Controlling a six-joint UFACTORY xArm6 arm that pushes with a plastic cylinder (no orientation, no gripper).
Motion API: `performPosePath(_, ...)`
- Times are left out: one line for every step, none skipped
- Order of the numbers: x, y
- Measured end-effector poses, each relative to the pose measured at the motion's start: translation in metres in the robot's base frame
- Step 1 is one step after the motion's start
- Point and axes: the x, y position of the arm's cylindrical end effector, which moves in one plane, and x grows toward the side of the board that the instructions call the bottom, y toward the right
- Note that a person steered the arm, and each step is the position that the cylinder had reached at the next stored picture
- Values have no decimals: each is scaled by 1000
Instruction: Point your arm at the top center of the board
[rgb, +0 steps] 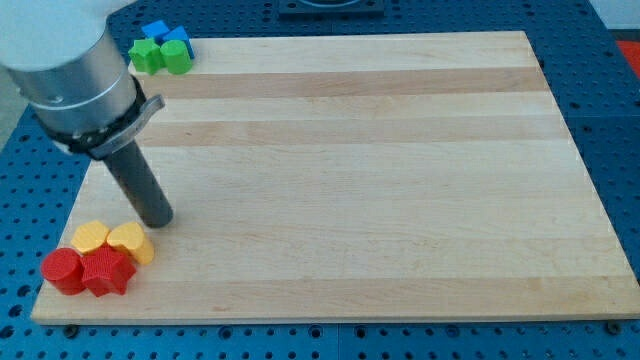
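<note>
My tip (158, 220) rests on the wooden board (350, 180) near its left edge, just above and to the right of a cluster of blocks at the view's bottom left. That cluster holds two yellow blocks (90, 237) (132, 242), a red cylinder (63, 270) and a red star-like block (107, 271). The tip stands close to the right yellow block; I cannot tell if it touches. At the view's top left lie two green blocks (148, 55) (178, 58) with two blue blocks (155, 31) (179, 39) behind them.
The arm's grey body (70, 70) covers the board's upper left edge. A blue perforated table (610, 100) surrounds the board.
</note>
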Motion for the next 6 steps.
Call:
performPosePath(-51,8)
performPosePath(-88,-46)
performPosePath(-109,-111)
performPosePath(-108,-99)
performPosePath(-103,-21)
performPosePath(-96,40)
